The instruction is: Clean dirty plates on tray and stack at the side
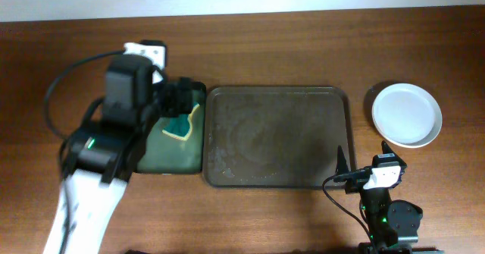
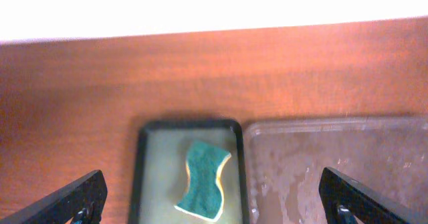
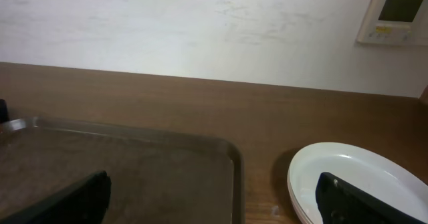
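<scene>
The dark brown tray (image 1: pixel 276 136) lies in the middle of the table with no plates on it; it also shows in the left wrist view (image 2: pixel 334 164) and the right wrist view (image 3: pixel 134 164). White plates (image 1: pixel 407 114) sit stacked on the table to the right of the tray, clean on top, also seen in the right wrist view (image 3: pixel 354 177). My left gripper (image 2: pixel 214 204) is open and empty above a green sponge (image 2: pixel 202 179). My right gripper (image 3: pixel 214 200) is open and empty near the tray's front right corner.
A small black tray with green inside (image 1: pixel 176 136) lies left of the brown tray and holds the green sponge (image 1: pixel 180 123). The left arm (image 1: pixel 114 140) reaches over it. A wall runs along the table's far edge.
</scene>
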Tool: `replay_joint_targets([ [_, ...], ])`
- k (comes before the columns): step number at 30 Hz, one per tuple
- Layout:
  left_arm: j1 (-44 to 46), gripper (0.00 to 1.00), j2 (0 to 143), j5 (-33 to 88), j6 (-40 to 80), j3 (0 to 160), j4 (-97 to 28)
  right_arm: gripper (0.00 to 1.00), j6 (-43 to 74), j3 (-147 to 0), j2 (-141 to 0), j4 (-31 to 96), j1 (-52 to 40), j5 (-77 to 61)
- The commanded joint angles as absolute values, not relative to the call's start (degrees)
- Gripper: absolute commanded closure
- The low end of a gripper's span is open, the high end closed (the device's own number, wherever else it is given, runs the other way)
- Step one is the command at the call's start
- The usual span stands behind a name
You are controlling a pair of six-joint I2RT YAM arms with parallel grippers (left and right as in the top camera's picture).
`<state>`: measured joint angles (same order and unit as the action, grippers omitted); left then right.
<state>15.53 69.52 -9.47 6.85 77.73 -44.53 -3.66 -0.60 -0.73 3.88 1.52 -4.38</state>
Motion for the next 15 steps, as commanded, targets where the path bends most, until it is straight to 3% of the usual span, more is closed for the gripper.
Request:
replay_joint_targets([
  [1, 15.2, 0.00, 62.2, -13.5, 6.7, 77.6, -46.6, 0.02, -3.9, -0.3, -0.4, 4.1, 1.9, -4.9],
  [7, 12.6, 0.00, 50.8, -12.7, 6.8, 75.6, -48.8, 0.02, -3.9, -0.3, -0.4, 4.1, 1.9, -4.9],
  [15, 4.0, 0.00, 30.6, -5.1, 6.8, 60.2, -44.0, 0.01, -3.9, -0.3, -0.4, 4.1, 1.9, -4.9],
])
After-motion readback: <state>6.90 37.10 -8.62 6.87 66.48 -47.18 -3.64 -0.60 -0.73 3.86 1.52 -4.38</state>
